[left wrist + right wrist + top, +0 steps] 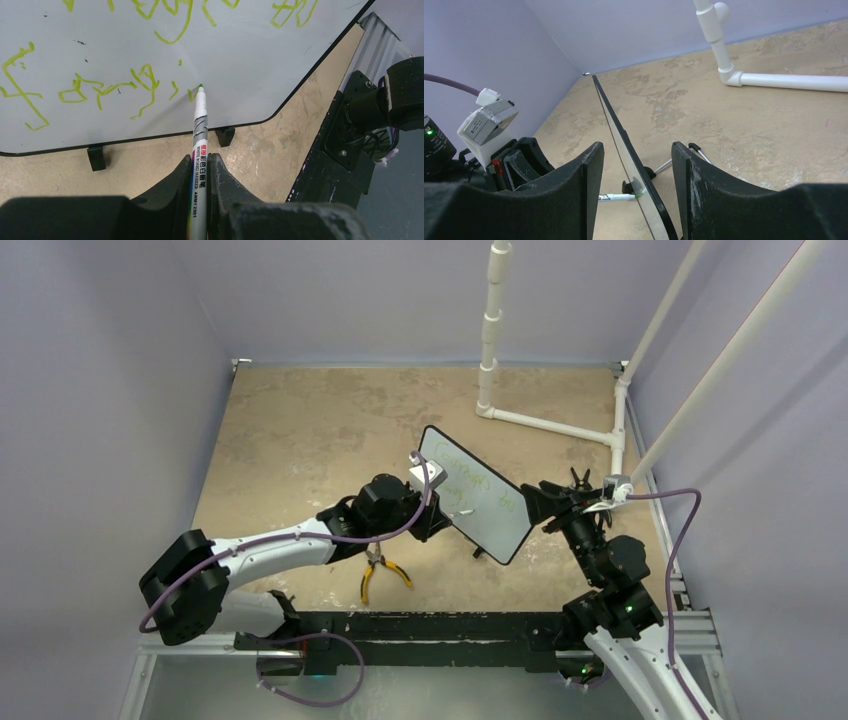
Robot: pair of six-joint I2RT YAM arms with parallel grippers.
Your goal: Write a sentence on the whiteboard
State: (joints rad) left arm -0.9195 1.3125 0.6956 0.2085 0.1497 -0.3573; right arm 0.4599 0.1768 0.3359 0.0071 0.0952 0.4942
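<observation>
From above, the whiteboard (478, 495) stands tilted on the desk (300, 440), right of centre between the two arms. The sentence (468, 472) is faint green on the face turned toward the left arm. The left hand (440, 515) is up against that face and the right hand (540, 502) is at the board's right edge. Yellow-handled pliers (380, 575) lie under the left arm, apart from the board.

The left wrist view alone shows the grip. The left hand is clamped on a whiteboard marker (199, 150), whose green tip touches the board at the end of the lower row. Two small black feet (96, 157) prop the board up.

The right wrist view alone shows the board edge-on. It is very thin, and the right hand's fingers (591, 170) are apart and astride it, with a clear gap on one side. I cannot tell whether the other finger touches.

The board looks light and stiff with a slick face, so it would likely skid or tip under pen pressure. It is best braced by its black frame, since holding the face would smear the ink.
</observation>
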